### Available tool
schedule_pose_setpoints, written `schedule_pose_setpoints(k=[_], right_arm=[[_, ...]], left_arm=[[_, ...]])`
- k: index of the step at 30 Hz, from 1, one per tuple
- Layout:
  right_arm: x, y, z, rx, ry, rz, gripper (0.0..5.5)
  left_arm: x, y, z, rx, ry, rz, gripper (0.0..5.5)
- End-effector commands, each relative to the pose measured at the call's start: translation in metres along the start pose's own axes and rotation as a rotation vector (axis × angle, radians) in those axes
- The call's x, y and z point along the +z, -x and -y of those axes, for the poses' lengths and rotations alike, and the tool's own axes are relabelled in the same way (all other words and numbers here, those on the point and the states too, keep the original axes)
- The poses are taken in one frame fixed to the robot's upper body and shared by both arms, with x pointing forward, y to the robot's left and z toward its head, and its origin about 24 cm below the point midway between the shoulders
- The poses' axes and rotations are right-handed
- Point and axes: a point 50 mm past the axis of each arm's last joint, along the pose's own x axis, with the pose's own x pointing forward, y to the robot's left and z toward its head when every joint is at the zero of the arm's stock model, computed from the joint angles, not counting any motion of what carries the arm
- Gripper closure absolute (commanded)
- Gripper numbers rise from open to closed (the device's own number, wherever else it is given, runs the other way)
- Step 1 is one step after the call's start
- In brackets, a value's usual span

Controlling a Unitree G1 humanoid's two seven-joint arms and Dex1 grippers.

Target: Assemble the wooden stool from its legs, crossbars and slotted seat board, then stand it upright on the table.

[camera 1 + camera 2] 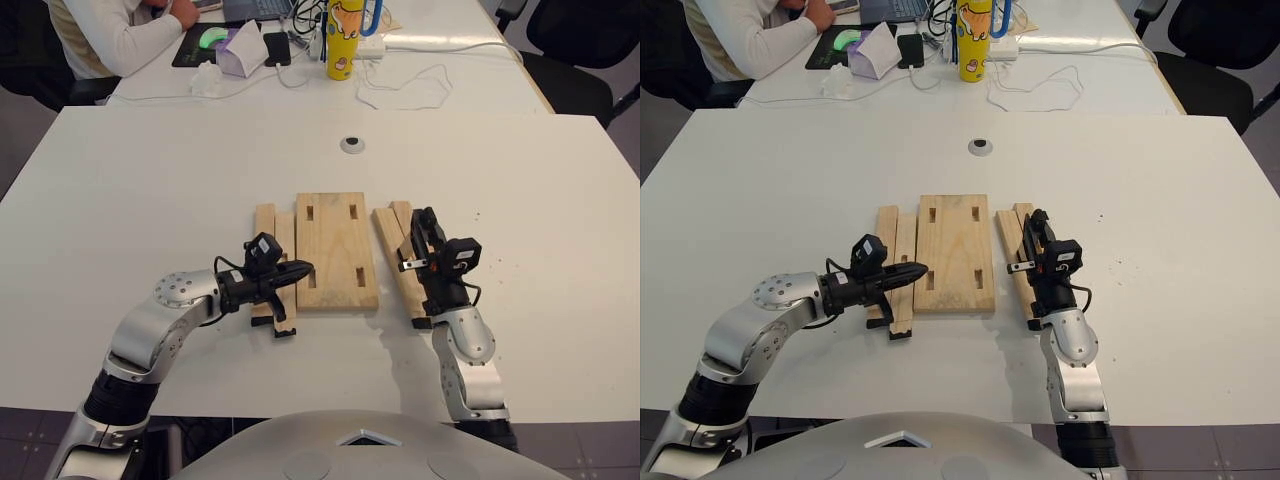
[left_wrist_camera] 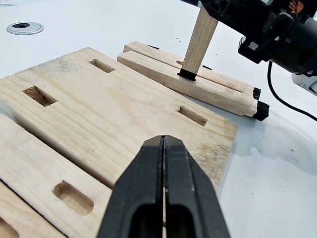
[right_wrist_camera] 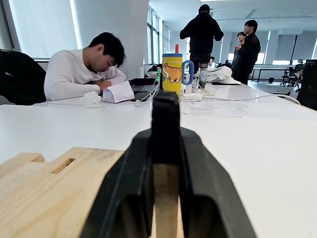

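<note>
Left gripper [image 1: 303,268]: fingers pressed together, holding nothing, poised over the seam between the slotted seat board [image 1: 337,250] and the left-hand legs [image 1: 266,228]. Right gripper [image 1: 420,228]: clamped on one wooden leg [image 2: 200,40], which is tilted, its black-capped end touching the right-hand legs [image 2: 198,84] lying flat beside the board. All parts but the held leg rest on the white table [image 1: 150,200].

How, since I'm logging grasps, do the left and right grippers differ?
The left gripper is shut on nothing; the right gripper is shut on a wooden leg. The left gripper points sideways over the seat board; the right gripper points forward beside it. Both are black.
</note>
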Motion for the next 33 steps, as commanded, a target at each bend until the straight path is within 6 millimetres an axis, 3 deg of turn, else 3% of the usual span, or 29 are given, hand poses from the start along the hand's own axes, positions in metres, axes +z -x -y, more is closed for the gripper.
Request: schedule_pose_setpoints(k=[1,12,16,23,25,27,33], right_arm=[[-0.004,0.002,0.002,-0.007,0.041,-0.072,4.26],[0.066,-0.031,-0.001,-0.003,0.061,0.142,4.22],[0.104,-0.046,-0.006,0.0,0.057,0.242,4.22],[0.186,-0.081,-0.005,-0.009,0.011,0.385,5.25],[0.2,-0.083,-0.005,-0.006,0.015,0.422,5.49],[0.188,-0.083,-0.007,0.015,0.018,0.369,5.49],[0.085,-0.066,-0.008,0.048,0.045,-0.002,5.49]], left_arm=[[-0.001,-0.001,-0.001,0.025,0.006,0.009,5.5],[-0.006,-0.005,0.005,0.033,0.012,0.016,5.5],[-0.006,-0.006,0.006,0.043,0.016,0.024,5.5],[-0.006,-0.01,0.007,0.06,0.022,0.044,5.5],[-0.006,-0.011,0.007,0.067,0.024,0.049,5.5],[-0.007,-0.011,0.008,0.075,0.027,0.054,5.5],[-0.006,-0.012,0.008,0.082,0.025,0.061,5.5]])
